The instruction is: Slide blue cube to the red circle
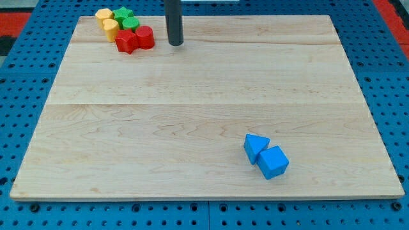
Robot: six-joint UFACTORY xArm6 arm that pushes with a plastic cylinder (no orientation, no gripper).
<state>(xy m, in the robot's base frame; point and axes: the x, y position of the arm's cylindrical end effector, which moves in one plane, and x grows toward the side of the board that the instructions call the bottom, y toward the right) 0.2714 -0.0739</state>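
The blue cube lies near the view's bottom right, touching a blue triangular block on its upper left. The red circle, a short red cylinder, sits at the view's top left, touching a red star-like block. My tip rests on the board just right of the red circle, with a small gap between them. It is far up and left of the blue cube.
Two yellow blocks and two green blocks cluster at the top left corner behind the red ones. The wooden board lies on a blue perforated table.
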